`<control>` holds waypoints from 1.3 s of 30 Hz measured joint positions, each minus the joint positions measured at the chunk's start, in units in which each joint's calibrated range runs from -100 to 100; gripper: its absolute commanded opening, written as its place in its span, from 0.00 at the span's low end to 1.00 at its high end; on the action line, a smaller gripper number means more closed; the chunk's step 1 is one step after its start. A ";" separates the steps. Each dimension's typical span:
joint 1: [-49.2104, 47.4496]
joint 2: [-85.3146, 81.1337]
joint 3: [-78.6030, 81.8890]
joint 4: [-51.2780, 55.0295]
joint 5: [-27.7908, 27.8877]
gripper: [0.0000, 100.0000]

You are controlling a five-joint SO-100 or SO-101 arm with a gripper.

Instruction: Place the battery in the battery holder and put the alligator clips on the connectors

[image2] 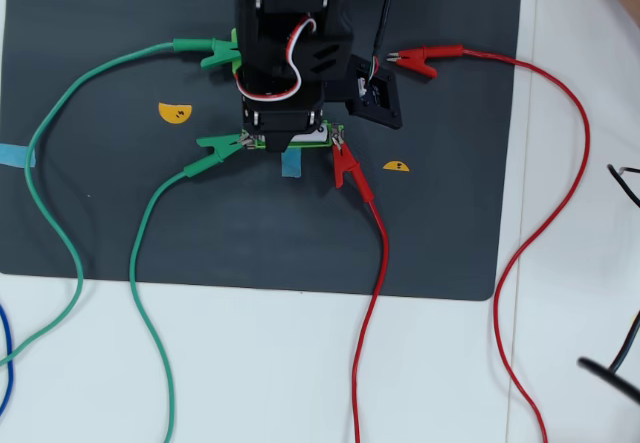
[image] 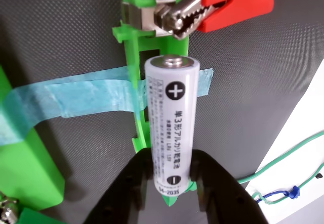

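The battery (image: 171, 128) is white, with dark print, a plus mark near its silvery top end and a minus mark near the bottom. It is held by its lower end between the two black fingers of the pincer (image: 172, 183), which is closed snugly on it. In the wrist view it hangs directly over the battery holder (image: 147, 47), the narrow bright-green frame, and runs lengthwise along the slot; whether it already touches the frame cannot be told.

At the holder's far end a red clip (image: 212, 9) bites a metal tab (image: 139, 16) with its toothed jaws. A strip of blue tape (image: 71, 100) crosses the frame and pins it to the dark mat (image: 263, 57). A wider green block (image: 20, 158) lies to the left.

From overhead the arm (image2: 290, 43) hides part of the battery and most of the holder. A green clip (image2: 222, 145) sits at the holder's left end and the red one at its right. Another green clip (image2: 212, 51) and another red clip (image2: 425, 58) lie further up the mat, their wires trailing over the white surface (image2: 300, 363).

The step in hand seems to be seating the battery. The next move likely calls for lowering it squarely into the slot, ends meeting the terminals, then letting go without dragging it out.
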 measured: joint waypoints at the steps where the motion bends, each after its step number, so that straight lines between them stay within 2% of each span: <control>1: 0.00 0.00 0.00 0.00 0.00 0.01; 34: -0.11 3.70 -0.89 -1.80 -0.05 0.01; 37: -0.11 3.70 -0.89 -1.80 -0.05 0.05; 39: -0.11 3.70 -0.89 -1.80 -0.05 0.13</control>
